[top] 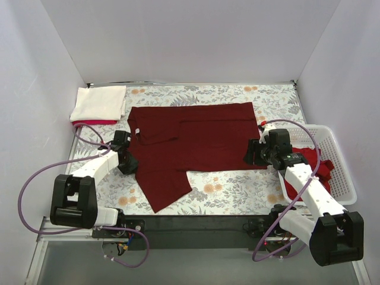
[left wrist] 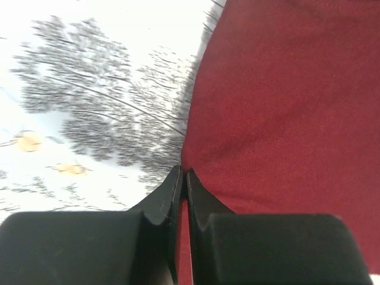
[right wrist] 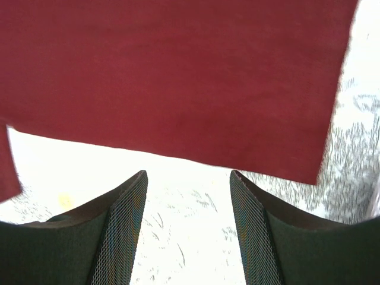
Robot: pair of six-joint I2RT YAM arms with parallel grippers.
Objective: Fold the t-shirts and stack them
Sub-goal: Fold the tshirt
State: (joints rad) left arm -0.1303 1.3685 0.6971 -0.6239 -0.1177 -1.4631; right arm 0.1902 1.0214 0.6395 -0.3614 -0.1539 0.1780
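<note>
Both arm bases [top: 74, 202] sat at the near edge in the overhead view; beyond them the maroon t-shirt [top: 196, 139] lay spread mid-table [top: 237, 184], partly folded, with the left gripper [top: 127, 160] at its left edge and the right gripper [top: 252, 153] at its right. From the left wrist, the left gripper [left wrist: 183, 176] had jaws together with a maroon sliver between them — seemingly pinching the shirt's edge. From the right wrist, the right gripper [right wrist: 189, 175] held its jaws apart just short of the hem. Limp, light cotton — likely best taken at edges and corners, both sides together.
</note>
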